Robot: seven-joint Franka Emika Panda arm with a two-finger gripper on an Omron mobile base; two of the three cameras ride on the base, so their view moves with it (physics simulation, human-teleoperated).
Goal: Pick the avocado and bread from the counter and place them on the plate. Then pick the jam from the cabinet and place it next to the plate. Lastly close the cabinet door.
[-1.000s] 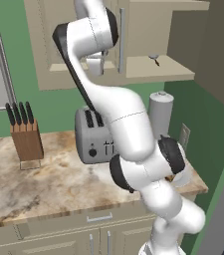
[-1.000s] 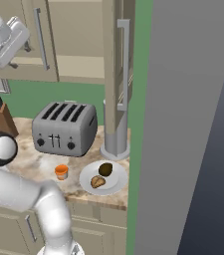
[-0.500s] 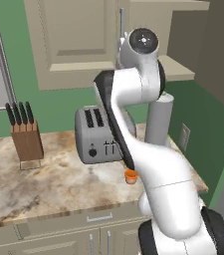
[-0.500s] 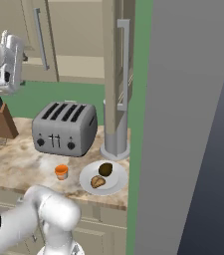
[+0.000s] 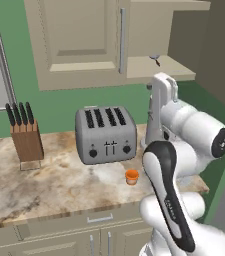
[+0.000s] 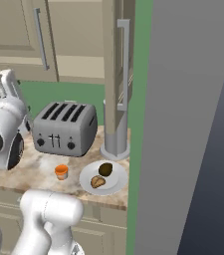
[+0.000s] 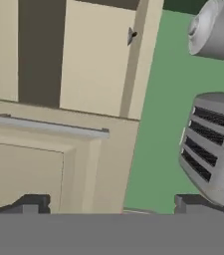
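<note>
Orange jam (image 6: 61,172) jar is sitting on the marbled tabletop (image 5: 44,185), just in front of the toaster (image 6: 63,128) and right beside the white plate (image 6: 114,185), not touching it as far as I can see. On the plate you've got the dark avocado (image 6: 105,169) toward the toaster side and the tan bread (image 6: 98,182) chunk just in front of it, the two pretty much touching. In the left base view the jam sits in front of the toaster's right corner.

Upper cabinet (image 5: 74,45) hangs above the toaster, and its door (image 6: 114,74) stands swung out, edge-on in the right base view, with the long handle (image 6: 124,62) on it. Beige shelf (image 5: 156,70) visible inside.

Hand (image 7: 111,205) is released, fingers spread wide with nothing between them, up above the toaster and looking at the cabinet front and a bar handle; toaster slots show off to one side. A grey cylinder (image 6: 116,127) stands right of the toaster, and a knife block (image 5: 26,137) sits well off to its left.
</note>
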